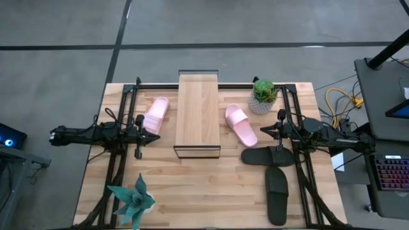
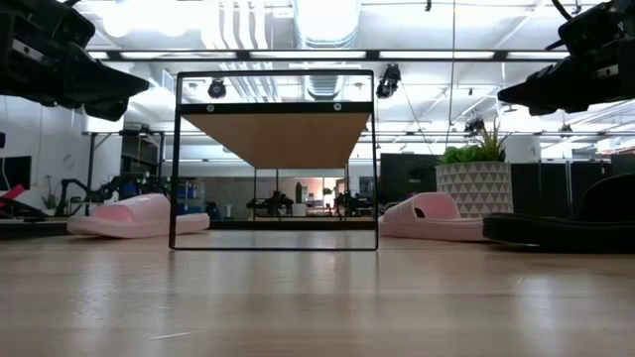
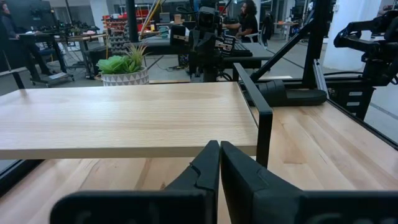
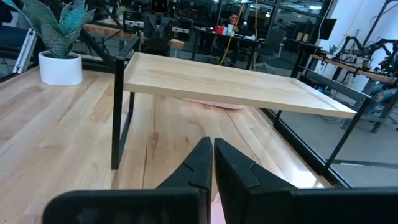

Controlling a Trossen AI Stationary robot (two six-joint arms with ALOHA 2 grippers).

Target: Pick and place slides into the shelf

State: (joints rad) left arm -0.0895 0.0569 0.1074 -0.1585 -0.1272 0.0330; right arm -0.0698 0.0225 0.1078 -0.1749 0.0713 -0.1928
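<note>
- Four slides lie on the table, none on the shelf (image 1: 198, 108) yet; the step in hand looks like the first pick.
- Left gripper (image 1: 142, 133) hovers just beside the left pink slide (image 1: 155, 115), its fingers (image 3: 208, 165) pressed shut on nothing. It should open well before it comes down, then take the slide across the wide strap.
- The shelf stands in the middle between the two arms, its plank top bare. A slide should go in level, clear of the thin black frame.
- Right of the shelf lies the second pink slide (image 1: 241, 124), near the potted plant (image 1: 263, 96); a reach there should keep off the pot.
- Right gripper (image 1: 279, 133) waits closed and empty, above the near black slide (image 1: 267, 156); the other black slide (image 1: 277, 195) lies toward the table's front edge.
- One arm at a time seems safest, since both would approach the same narrow shelf.
</note>
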